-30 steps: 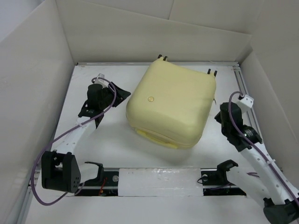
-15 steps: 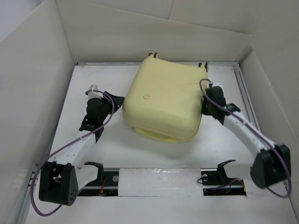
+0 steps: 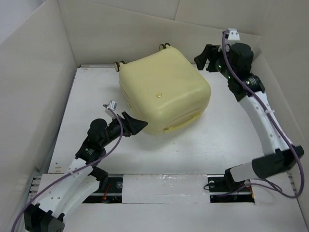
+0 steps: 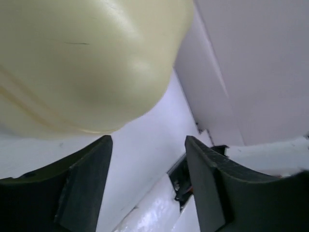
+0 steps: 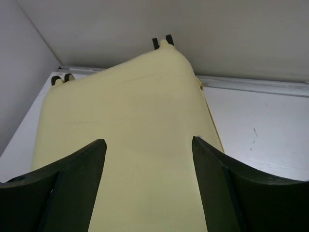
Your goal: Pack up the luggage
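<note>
The luggage (image 3: pixel 164 89) is a pale yellow hard-shell suitcase lying shut on the white table, with a small round logo (image 3: pixel 156 95) on top and black wheels (image 3: pixel 117 64) at its back edge. My left gripper (image 3: pixel 139 125) is open at the suitcase's near-left corner. In the left wrist view the left gripper (image 4: pixel 147 145) holds nothing, and the shell (image 4: pixel 87 63) curves above and to the left of it. My right gripper (image 3: pixel 203 59) is open, raised by the back-right corner. In the right wrist view the right gripper (image 5: pixel 148 145) looks down over the shell (image 5: pixel 135 125).
Tall cardboard walls (image 3: pixel 34 87) box in the table on the left, back and right. A white strip (image 3: pixel 164 186) with black arm rests (image 3: pixel 235 173) runs along the near edge. A metal rail (image 5: pixel 256 84) lies at the foot of the back wall.
The suitcase has turned and slid left and back. The right arm swung from its right side up to the back-right corner and opened. The left gripper moved to the near-left corner and opened wider.
</note>
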`<state>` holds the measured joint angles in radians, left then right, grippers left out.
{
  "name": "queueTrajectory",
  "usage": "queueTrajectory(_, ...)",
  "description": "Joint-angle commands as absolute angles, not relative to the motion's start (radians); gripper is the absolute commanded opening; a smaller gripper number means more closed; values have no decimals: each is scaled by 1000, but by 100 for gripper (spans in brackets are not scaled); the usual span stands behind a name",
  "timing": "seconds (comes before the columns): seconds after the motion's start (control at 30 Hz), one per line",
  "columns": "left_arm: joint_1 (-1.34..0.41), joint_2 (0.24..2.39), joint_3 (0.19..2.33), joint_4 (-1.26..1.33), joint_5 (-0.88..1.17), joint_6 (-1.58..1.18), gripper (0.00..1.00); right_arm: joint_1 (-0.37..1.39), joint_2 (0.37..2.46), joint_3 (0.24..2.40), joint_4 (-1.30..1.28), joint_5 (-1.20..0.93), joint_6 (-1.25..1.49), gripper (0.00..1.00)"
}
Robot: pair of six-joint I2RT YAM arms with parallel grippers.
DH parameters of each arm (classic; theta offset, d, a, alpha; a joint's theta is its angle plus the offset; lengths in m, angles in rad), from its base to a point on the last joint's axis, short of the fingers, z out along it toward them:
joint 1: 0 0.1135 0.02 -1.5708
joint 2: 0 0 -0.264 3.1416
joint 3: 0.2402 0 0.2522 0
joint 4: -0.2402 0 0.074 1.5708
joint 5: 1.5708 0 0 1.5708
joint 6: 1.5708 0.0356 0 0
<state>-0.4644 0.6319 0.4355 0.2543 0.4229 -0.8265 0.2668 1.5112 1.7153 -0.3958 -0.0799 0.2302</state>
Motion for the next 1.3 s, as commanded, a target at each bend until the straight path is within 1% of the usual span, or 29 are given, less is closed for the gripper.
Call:
queueTrajectory(0.0, -460, 586, 599, -21, 284, -715, 60, 325, 1315, 1542, -375, -80, 224, 78)
queueTrajectory(0.03, -460, 586, 626, -44, 226, -703, 63, 349, 1248, 1358, -326, -68, 242, 75)
queueTrajectory(0.07, -460, 586, 664, -44, 188, -703, 68, 377, 1117, 1269, -255, -67, 261, 63)
queueTrajectory(0.1, -450, 600, 681, -44, 148, -692, 73, 444, 1053, 1182, -224, -67, 293, 57)
queueTrajectory(0.13, -449, 648, 696, -44, 147, -692, 75, 481, 992, 1096, -192, -78, 314, 50)
queueTrajectory(0.17, -440, 681, 710, -34, 147, -701, 76, 527, 880, 924, -157, -78, 337, 29)
queueTrajectory(0.2, -440, 713, 722, -16, 147, -715, 76, 575, 829, 840, -79, -78, 368, 20)
queueTrajectory(0.23, -414, 771, 723, 20, 165, -729, 76, 674, 784, 759, -30, -78, 379, 15)
queueTrajectory(0.27, -394, 800, 698, 64, 188, -748, 72, 721, 749, 621, 9, -54, 390, 9)
queueTrajectory(0.3, -335, 858, 677, 130, 228, -785, 63, 803, 708, 568, 67, -29, 400, 2)
queueTrajectory(0.33, -334, 859, 676, 153, 248, -801, 62, 837, 707, 530, 89, -11, 400, 2)
queueTrajectory(0.37, -262, 903, 666, 167, 262, -817, 54, 869, 707, 494, 100, 20, 400, 4)
queueTrajectory(0.43, -180, 913, 608, 234, 288, -891, 47, 928, 793, 494, 115, 53, 372, 16)
queueTrajectory(0.47, -96, 913, 576, 270, 329, -923, 44, 992, 828, 494, 124, 92, 359, 25)
queueTrajectory(0.5, -53, 913, 542, 349, 360, -957, 41, 1024, 865, 512, 124, 195, 345, 35)
queueTrajectory(0.57, 18, 942, 434, 458, 472, -1020, 39, 1096, 980, 531, 155, 302, 319, 39)
queueTrajectory(0.6, 50, 987, 411, 509, 498, -1058, 38, 1112, 1015, 543, 170, 407, 307, 41)
queueTrajectory(0.67, 51, 1040, 399, 587, 531, -1058, 38, 1123, 1099, 543, 248, 475, 282, 43)
queueTrajectory(0.73, 51, 1107, 388, 635, 577, -1058, 38, 1132, 1137, 528, 316, 564, 273, 43)
queueTrajectory(0.77, 51, 1123, 370, 696, 586, -1058, 38, 1132, 1164, 519, 387, 587, 264, 44)
queueTrajectory(0.83, 51, 1169, 359, 738, 607, -1071, 38, 1132, 1193, 506, 446, 624, 233, 44)
queueTrajectory(0.9, 51, 1204, 370, 759, 618, -1071, 38, 1132, 1253, 506, 517, 634, 194, 45)
queueTrajectory(1.03, 51, 1255, 360, 845, 629, -1092, 38, 1141, 1351, 548, 569, 658, 144, 45)
queueTrajectory(1.27, 32, 1295, 342, 914, 629, -1103, 38, 1166, 1408, 558, 715, 680, 83, 46)
